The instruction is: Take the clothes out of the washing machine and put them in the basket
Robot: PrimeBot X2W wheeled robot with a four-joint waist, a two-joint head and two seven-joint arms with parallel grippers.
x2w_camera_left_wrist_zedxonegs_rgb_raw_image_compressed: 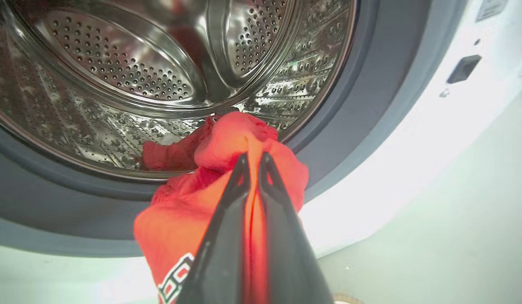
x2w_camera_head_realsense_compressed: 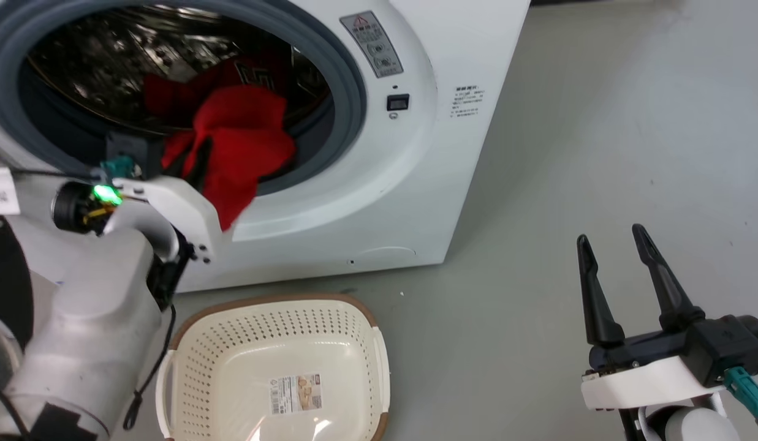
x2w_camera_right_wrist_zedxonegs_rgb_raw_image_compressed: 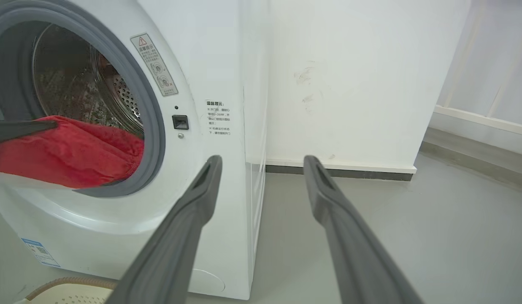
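The left gripper is clamped on a red jersey at the washer's porthole. The cloth hangs over the grey rim, partly out of the drum. A second jersey lies farther in. The basket sits on the floor just in front of the washer, below the held jersey. The right gripper, fingers apart, hovers over the floor to the right, well apart from both.

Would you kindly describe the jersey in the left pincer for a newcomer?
Find the white washing machine and its grey-rimmed porthole. A red jersey spills over the rim, clamped by the left pincer; the other jersey lies deeper inside.
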